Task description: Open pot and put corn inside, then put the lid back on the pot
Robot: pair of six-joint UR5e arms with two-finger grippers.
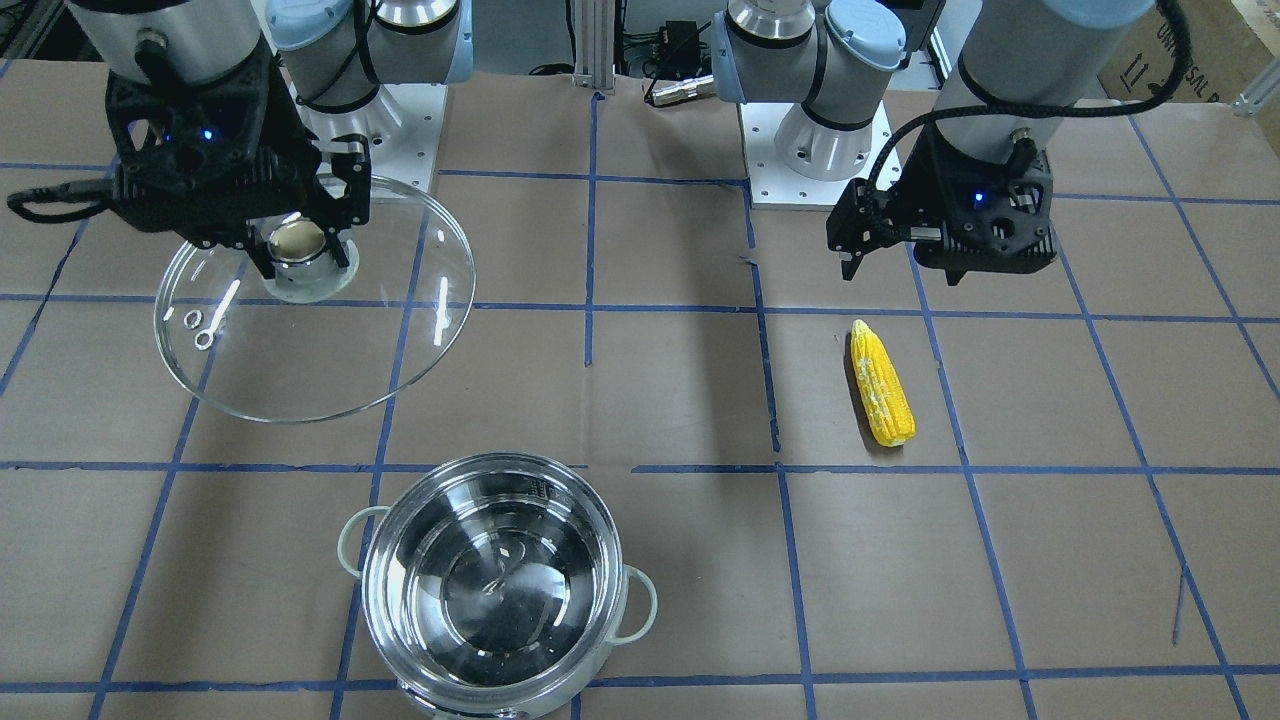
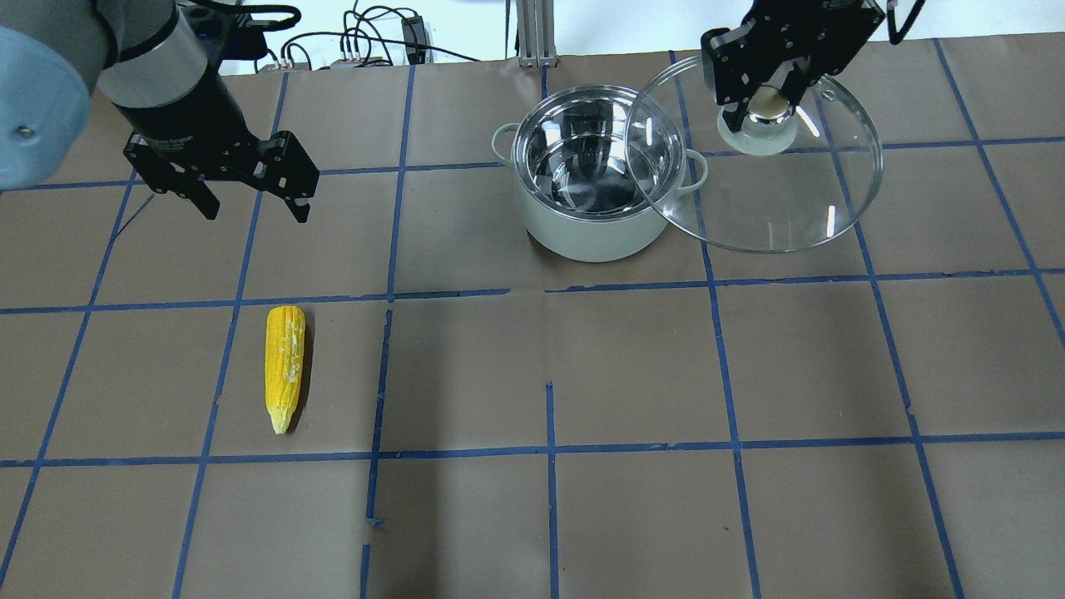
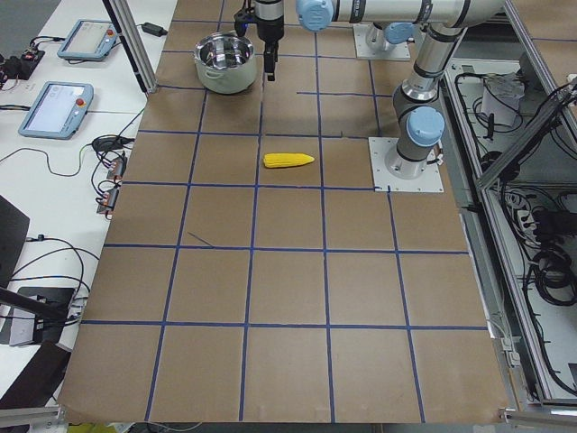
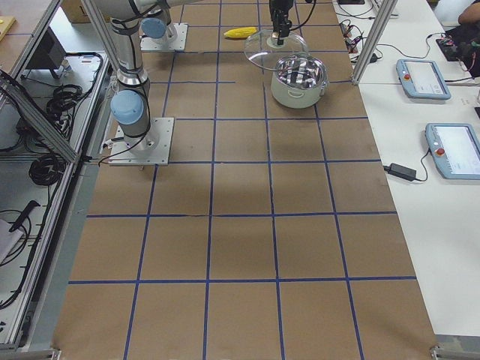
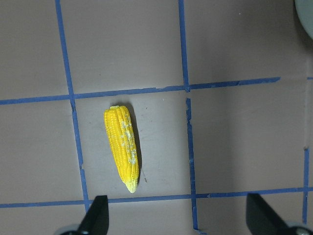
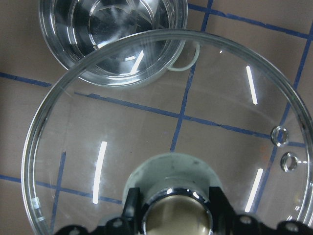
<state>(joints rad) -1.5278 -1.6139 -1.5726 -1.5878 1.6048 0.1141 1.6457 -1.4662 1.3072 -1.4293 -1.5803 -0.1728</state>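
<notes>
The pot stands uncovered and empty at the far middle of the table, at the bottom, left of the middle, in the front view. The corn lies flat on the table at the left, also in the left wrist view. My left gripper is open and empty, raised above the table just beyond the corn's thick end. My right gripper is shut on the lid's knob and holds the clear glass lid tilted in the air to the right of the pot. The lid's edge overlaps the pot's rim in the overhead view.
The table is covered in brown paper with a blue tape grid. The arm bases stand at the robot's side. Side benches hold tablets and cables beyond the table's edge.
</notes>
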